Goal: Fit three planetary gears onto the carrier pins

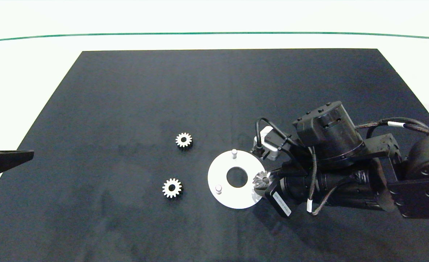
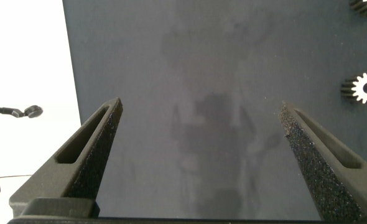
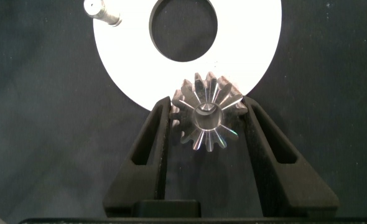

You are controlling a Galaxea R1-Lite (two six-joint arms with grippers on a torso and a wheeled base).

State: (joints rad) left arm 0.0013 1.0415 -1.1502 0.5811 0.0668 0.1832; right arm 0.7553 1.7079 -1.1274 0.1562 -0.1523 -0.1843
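Gear (image 3: 207,118) clamped between my right fingers (image 3: 206,121), poised at the near rim of the white disc (image 1: 221,196).
Seating it well means lining its centre hole squarely over the third pin, hidden beneath it, then lowering straight. Two bare pins (image 1: 234,153) stand beyond; two more gears (image 1: 183,139) lie farther out on the desk (image 1: 127,91). My left fingers (image 2: 199,155) hang spread, empty, at the desk's left edge.

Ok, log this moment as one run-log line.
right tool: shut on gear over disc | left tool: open, parked | loose gears: two
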